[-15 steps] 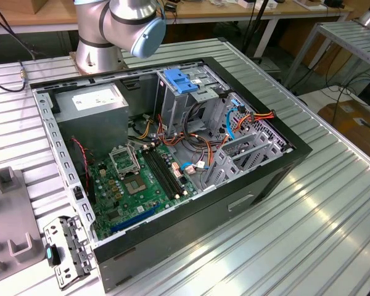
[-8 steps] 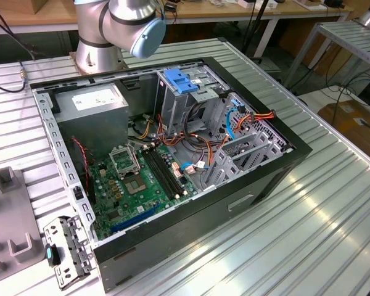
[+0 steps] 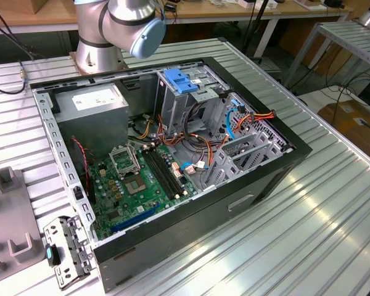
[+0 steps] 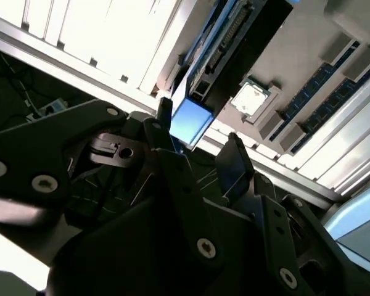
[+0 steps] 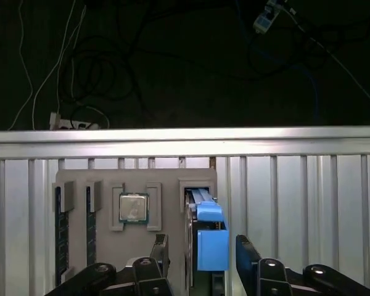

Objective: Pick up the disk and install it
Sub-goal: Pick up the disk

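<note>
In the grey holder tray [image 5: 169, 179], the disk [image 5: 205, 216] is stood on edge in the tray's outermost slot, and the spread, empty jaws are best centred about its blue tab [image 5: 213, 250] before being closed.

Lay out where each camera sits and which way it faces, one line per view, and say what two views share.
Exterior view: off the arm, raised, looking down on the open computer case on the ribbed table; the arm shows at that view's top.
First wrist view: on the arm, looking down at the disk standing in the grey tray; the open gripper flanks its blue tab.
Second wrist view: on the arm, slanting across the same tray; the gripper's linkage shows in front.
Shared: both wrist views show disk, gripper and processor chip.
</note>
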`<state>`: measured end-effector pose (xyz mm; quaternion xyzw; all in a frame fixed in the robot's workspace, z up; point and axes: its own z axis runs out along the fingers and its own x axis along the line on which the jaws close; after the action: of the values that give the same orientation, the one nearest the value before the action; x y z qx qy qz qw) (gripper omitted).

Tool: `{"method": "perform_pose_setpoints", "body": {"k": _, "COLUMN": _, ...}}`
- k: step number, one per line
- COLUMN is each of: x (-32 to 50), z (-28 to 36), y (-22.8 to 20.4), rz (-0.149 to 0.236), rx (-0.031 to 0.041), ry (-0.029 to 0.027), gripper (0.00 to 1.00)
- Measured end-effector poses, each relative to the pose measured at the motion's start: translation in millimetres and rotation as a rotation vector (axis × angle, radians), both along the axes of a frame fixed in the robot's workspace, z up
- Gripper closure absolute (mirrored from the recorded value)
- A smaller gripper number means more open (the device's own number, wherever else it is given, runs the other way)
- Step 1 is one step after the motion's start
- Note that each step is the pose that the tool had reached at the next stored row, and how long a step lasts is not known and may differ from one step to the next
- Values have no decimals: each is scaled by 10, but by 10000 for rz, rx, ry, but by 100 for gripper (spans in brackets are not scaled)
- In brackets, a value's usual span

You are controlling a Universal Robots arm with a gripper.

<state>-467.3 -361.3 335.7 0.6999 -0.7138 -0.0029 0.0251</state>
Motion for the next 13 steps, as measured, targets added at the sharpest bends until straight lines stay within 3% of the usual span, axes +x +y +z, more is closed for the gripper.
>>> {"method": "perform_pose_setpoints", "body": {"k": 2, "x": -10, "z": -44, "y": 45, "rz": -39, "rx": 1, "ry": -4, "gripper": 44}}
{"method": "perform_pose_setpoints", "body": {"k": 6, "x": -42, "z": -119, "y": 47, "rz": -58, "rx": 1, "ry": -7, "gripper": 44}}
{"method": "perform_pose_setpoints", "body": {"k": 7, "x": -47, "z": -136, "y": 47, "rz": -58, "rx": 0, "ry": -40, "gripper": 44}}
{"method": "perform_pose_setpoints", "body": {"k": 8, "x": -50, "z": -146, "y": 48, "rz": -59, "rx": 0, "ry": -148, "gripper": 44}}
{"method": "perform_pose_setpoints", "body": {"k": 9, "x": -52, "z": -153, "y": 48, "rz": -61, "rx": 1, "ry": -293, "gripper": 44}}
{"method": "perform_pose_setpoints", "body": {"k": 10, "x": -56, "z": -163, "y": 47, "rz": -60, "rx": 4, "ry": -352, "gripper": 44}}
{"method": "perform_pose_setpoints", "body": {"k": 11, "x": -60, "z": -171, "y": 47, "rz": -66, "rx": 14, "ry": -354, "gripper": 44}}
{"method": "perform_pose_setpoints", "body": {"k": 13, "x": -81, "z": -254, "y": 47, "rz": -138, "rx": 18, "ry": -353, "gripper": 44}}
